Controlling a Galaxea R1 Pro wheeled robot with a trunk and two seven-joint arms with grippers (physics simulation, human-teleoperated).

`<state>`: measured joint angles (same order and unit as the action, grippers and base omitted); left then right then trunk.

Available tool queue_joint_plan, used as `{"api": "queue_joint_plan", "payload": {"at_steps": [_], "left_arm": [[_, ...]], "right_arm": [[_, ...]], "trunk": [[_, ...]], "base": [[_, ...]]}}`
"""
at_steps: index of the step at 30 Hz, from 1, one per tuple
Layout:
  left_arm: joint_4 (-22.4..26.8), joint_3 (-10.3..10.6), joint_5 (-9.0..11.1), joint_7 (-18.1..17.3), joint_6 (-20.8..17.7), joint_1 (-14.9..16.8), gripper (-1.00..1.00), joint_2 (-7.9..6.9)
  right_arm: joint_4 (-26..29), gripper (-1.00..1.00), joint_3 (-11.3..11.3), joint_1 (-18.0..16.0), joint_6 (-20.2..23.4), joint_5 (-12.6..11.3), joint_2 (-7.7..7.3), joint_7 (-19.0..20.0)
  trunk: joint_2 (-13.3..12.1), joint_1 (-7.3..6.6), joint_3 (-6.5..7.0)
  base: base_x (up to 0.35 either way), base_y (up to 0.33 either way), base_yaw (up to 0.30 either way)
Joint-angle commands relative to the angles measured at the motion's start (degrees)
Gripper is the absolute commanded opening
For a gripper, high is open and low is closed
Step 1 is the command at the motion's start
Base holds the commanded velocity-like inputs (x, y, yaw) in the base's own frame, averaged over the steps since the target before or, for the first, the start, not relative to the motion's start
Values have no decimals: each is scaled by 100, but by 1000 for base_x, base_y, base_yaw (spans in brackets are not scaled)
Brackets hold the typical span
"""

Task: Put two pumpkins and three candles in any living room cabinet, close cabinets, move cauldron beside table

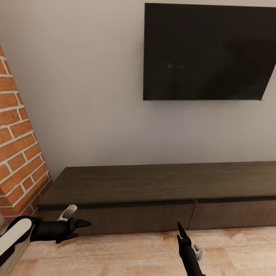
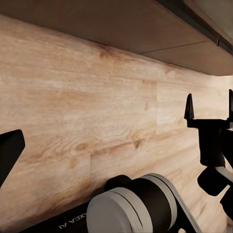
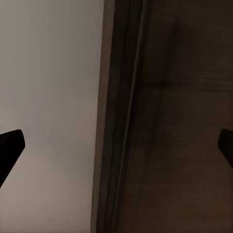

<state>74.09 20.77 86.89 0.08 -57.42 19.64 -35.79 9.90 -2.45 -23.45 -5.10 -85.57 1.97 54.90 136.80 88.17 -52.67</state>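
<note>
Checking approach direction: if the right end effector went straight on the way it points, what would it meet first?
Probably the cabinet: the right end effector points at its drawer front, near the top edge. Depth is unclear.

Dark brown wood-grain cabinet (image 1: 161,191) w/ matt top, pale oak-look plank floor (image 1: 126,253), plain light grey wall (image 1: 84,96), black TV (image 1: 209,51), red-orange brick w/ whitish mortar (image 1: 17,153), black grippers, white/grey arm shell.

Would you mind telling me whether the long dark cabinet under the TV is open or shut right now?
Shut: both drawer fronts in view on the cabinet sit flush under its top, with no pale inside showing. Its far right end is out of frame.
</note>
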Motion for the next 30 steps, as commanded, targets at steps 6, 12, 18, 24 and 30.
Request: {"api": "queue_joint_plan", "payload": {"at_steps": [6,12,18,24,30], "left_arm": [[8,14,12,-102,-6,-3,100,-5],[9,23,13,-324,-6,-4,100,-6],[9,23,13,-348,-6,-4,100,-7],[5,24,13,-351,-6,-4,100,-7],[7,24,13,-351,-6,-4,100,-7]], "right_arm": [[-5,100,-27,-6,-53,-6,-3,6],[-5,100,-27,-4,-53,-5,-4,7],[-5,100,-27,-5,-53,-4,-4,9],[-5,100,-27,-3,-53,-5,-4,6],[-5,100,-27,-2,-53,-9,-4,-35]], "trunk": [[2,-1,-6],[163,87,-77],[363,197,-167],[484,263,-221],[484,263,-221]], "base": [[13,0,0],[1,0,0],[0,0,0],[0,0,0],[0,0,0]]}}
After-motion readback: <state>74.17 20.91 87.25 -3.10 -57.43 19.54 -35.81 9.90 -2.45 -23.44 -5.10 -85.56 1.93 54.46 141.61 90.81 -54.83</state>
